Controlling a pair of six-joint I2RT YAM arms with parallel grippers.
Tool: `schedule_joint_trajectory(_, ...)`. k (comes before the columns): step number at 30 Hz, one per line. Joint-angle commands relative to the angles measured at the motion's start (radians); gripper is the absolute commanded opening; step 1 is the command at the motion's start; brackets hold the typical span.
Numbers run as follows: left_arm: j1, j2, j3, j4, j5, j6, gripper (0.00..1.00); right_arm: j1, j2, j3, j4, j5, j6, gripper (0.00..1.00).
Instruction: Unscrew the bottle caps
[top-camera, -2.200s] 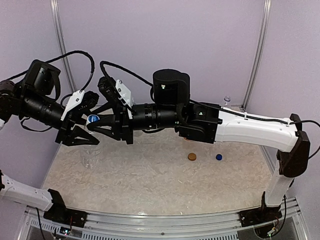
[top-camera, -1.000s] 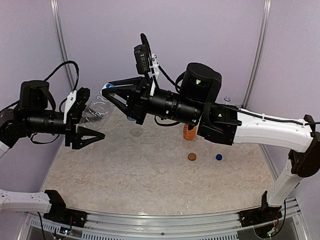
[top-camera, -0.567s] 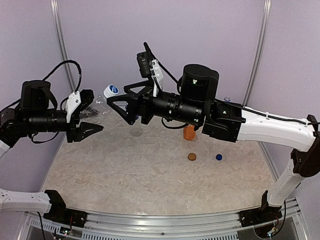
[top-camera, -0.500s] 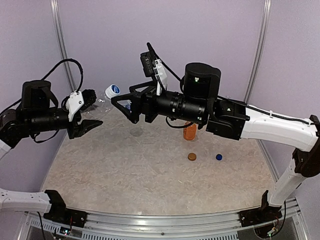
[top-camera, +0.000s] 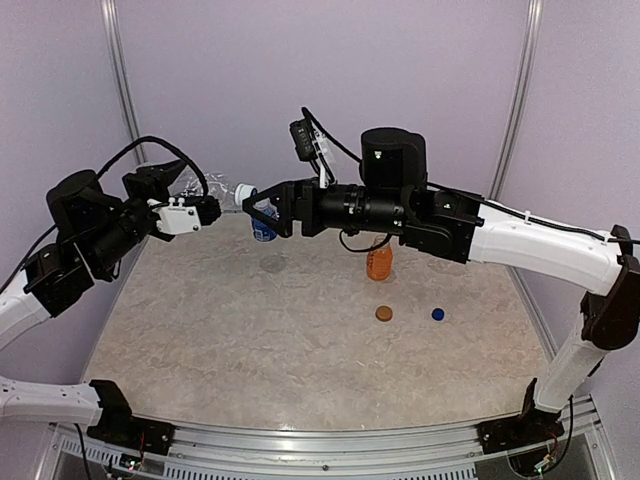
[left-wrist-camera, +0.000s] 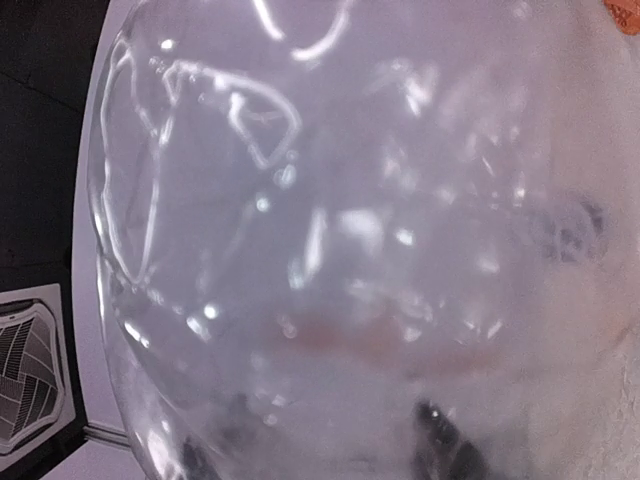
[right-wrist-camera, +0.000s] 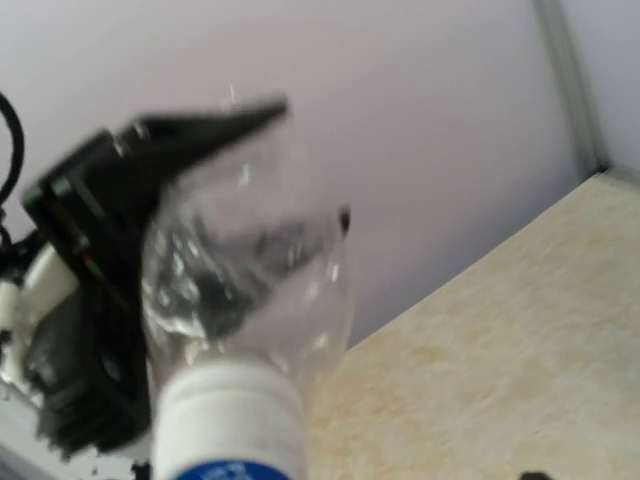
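A clear bottle (top-camera: 205, 188) is held level in the air, my left gripper (top-camera: 203, 207) shut on its body. Its whitish cap (top-camera: 243, 193) with a blue top points right and is still on the neck. My right gripper (top-camera: 260, 210) stands open, fingertips right at the cap. In the right wrist view the cap (right-wrist-camera: 228, 420) fills the bottom edge, with the bottle (right-wrist-camera: 250, 270) and the left gripper (right-wrist-camera: 95, 250) behind it; my own fingers are out of frame. The bottle (left-wrist-camera: 330, 250) fills the left wrist view, with fingers (left-wrist-camera: 440, 440) dim behind the plastic.
A blue-labelled bottle (top-camera: 263, 230) stands behind the right gripper. An orange bottle (top-camera: 379, 262) stands at mid-table. An orange-brown cap (top-camera: 384, 313) and a blue cap (top-camera: 438, 314) lie loose on the table (top-camera: 250, 350). A clear round thing (top-camera: 272, 264) sits near the back left.
The right gripper went from shut on the cap to open and drew back slightly. The left arm lifted and turned the bottle level, bringing the cap up to the right fingertips.
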Motion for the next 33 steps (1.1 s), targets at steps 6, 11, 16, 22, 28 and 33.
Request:
schedule_joint_trajectory(6,-0.021,-0.006,-0.029,0.078,-0.023,0.112,0.4,-0.014,0.088,0.085,0.057,-0.177,0.043,0.6)
schedule_joint_trajectory(11,-0.019,0.001,-0.02,0.063,-0.024,0.1,0.4,-0.015,0.081,0.066,0.076,-0.183,0.048,0.59)
schedule_joint_trajectory(16,-0.019,-0.002,-0.02,0.054,-0.026,0.091,0.4,-0.017,0.054,0.043,0.097,-0.164,0.044,0.52)
schedule_joint_trajectory(22,-0.023,-0.003,-0.02,0.025,-0.02,0.09,0.39,-0.02,0.064,0.043,0.109,-0.167,0.051,0.21)
schedule_joint_trajectory(28,-0.032,-0.014,-0.016,-0.038,-0.01,0.062,0.36,-0.022,0.075,0.052,0.079,-0.163,0.027,0.0)
schedule_joint_trajectory(33,-0.04,-0.038,0.215,-0.651,0.187,-0.328,0.34,0.07,0.104,0.146,-0.126,-0.092,-0.36,0.0)
